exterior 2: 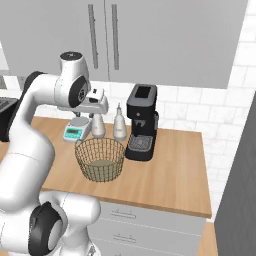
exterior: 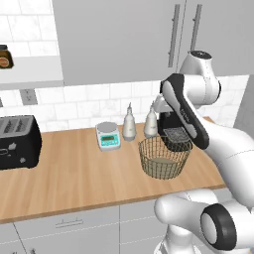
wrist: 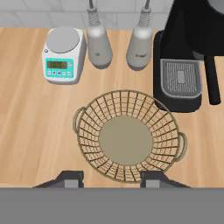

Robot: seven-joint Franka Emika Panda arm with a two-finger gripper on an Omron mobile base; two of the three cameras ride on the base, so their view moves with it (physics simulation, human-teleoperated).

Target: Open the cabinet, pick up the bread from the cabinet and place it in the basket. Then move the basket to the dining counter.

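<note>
on the wooden table (exterior: pixel 74 173) against the white tiles, going from the left, a black toaster (exterior: pixel 17 142) is sitting at the far edge, with a brown-lidded jar (exterior: pixel 5 56) standing on a white shelf above it. further along, a small white kitchen scale (wrist: pixel 63 54) with a teal display is resting near the wall, and just beside it two grey bottles (wrist: pixel 98 41) are standing upright side by side. in front of the bottles, the basket (wrist: pixel 127 136) is sitting upright on the table, its wire mesh ringing a bare pale bottom with nothing lying inside it. just right of the basket, a black coffee machine (exterior 2: pixel 141 127) is standing against the tiles, its drip tray close to the basket's rim. above all this, the cabinet (exterior 2: pixel 150 35) is hanging with both doors closed and its long bar handles side by side. the gripper (wrist: pixel 113 178) is hovering over the near rim of the basket; its jaws are standing partly apart and are holding nothing. the bread is nowhere to be made out.
</note>
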